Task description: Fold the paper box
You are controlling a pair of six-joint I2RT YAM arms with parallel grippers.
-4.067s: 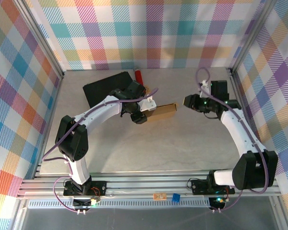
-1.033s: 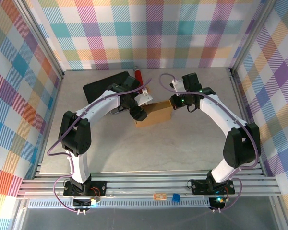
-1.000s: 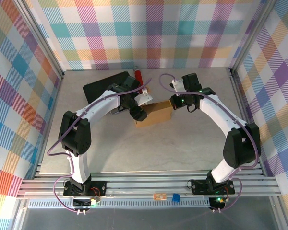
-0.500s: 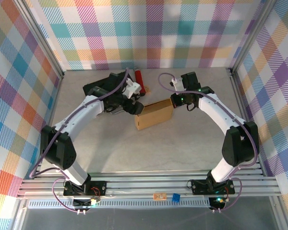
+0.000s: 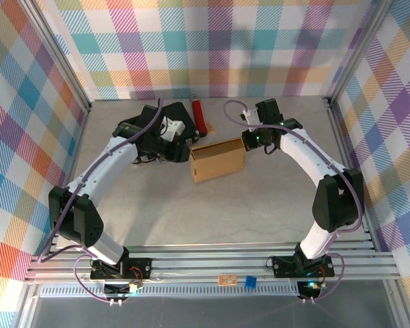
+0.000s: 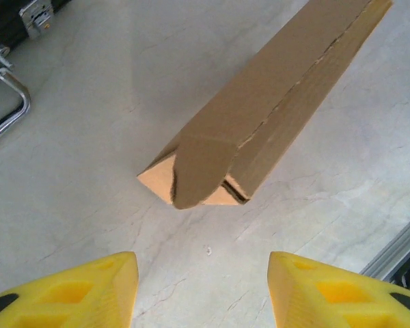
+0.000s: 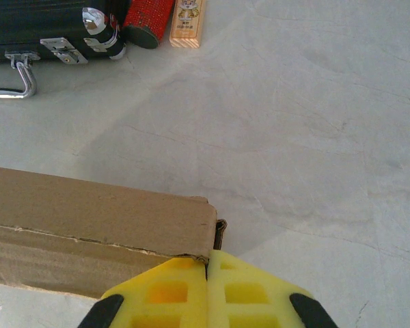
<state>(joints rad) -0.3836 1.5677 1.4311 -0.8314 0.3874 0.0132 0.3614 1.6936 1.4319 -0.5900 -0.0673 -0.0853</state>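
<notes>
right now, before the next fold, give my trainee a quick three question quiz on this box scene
1. True or false: the left tool is clamped on the paper box.
2. The right tool is: A wide open, B shut at the box's corner, C half open above the box.
3. In the right wrist view, what dark thing with a metal handle lies left of the red cylinder?

Key: 1 false, its fingers stand apart, short of the box. 2 B. 3 the black case.

You see the paper box (image 5: 219, 160) lying mid-table between your 2 arms: the left gripper (image 5: 182, 153) just beside its left end, the right gripper (image 5: 247, 141) at its far right corner.
</notes>
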